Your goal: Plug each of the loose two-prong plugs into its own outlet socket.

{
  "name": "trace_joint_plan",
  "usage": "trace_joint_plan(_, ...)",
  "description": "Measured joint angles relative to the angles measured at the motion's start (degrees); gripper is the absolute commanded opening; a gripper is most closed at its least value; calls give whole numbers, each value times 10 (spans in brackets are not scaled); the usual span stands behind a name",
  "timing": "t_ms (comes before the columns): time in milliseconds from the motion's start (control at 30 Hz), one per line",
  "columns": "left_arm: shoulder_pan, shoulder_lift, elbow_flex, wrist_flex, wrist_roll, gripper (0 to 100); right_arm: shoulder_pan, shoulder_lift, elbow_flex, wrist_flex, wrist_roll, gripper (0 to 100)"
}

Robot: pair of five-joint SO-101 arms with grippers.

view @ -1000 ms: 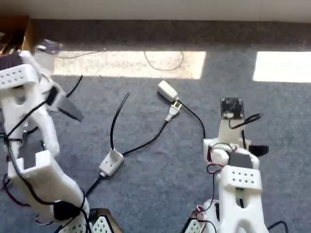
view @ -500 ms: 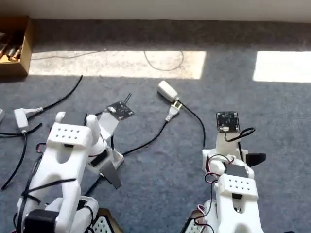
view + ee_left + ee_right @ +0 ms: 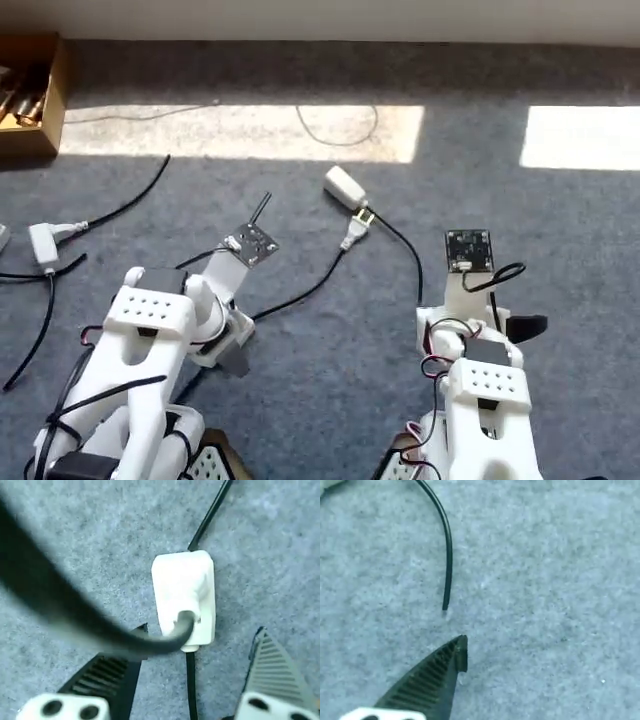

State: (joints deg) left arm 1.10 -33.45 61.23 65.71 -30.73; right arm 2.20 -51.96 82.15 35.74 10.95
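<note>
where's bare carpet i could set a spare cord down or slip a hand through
Widest free patch: the carpet right of the right arm, below the sunlit strip. A smaller one lies between it and the left arm, under the black cord. Crowded: the centre around the white socket block and loose plug, and the left edge's plug and cords.

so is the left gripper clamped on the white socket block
No, the left gripper is open, its fingers standing wide apart to either side of the white socket block on the carpet.
</note>
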Motion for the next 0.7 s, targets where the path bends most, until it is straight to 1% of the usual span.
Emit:
trace_joint_plan(67, 0, 0, 16, -14, 0, 277, 0, 0, 0, 0, 0, 593)
trace_joint_plan(267, 1, 0, 26, -25, 0, 19, 0, 0, 3, 0, 0, 593)
trace_joint_plan(300, 3, 0, 26, -25, -2, 0, 0, 0, 3, 0, 0, 593)
trace_joint_plan(367, 3, 0, 26, -25, -3, 13, 0, 0, 3, 0, 0, 593)
trace_joint_plan(433, -1, 0, 19, -25, -3, 5, 0, 0, 3, 0, 0, 593)
trace_joint_plan(533, -31, 0, -6, -25, -1, 4, 0, 0, 3, -6, 0, 593)
trace_joint_plan(633, -108, 0, -58, -25, -8, 4, 0, 0, 4, -18, 0, 593)
trace_joint_plan(700, -183, 0, -105, -25, -42, 4, 0, -1, 13, -22, 0, 593)
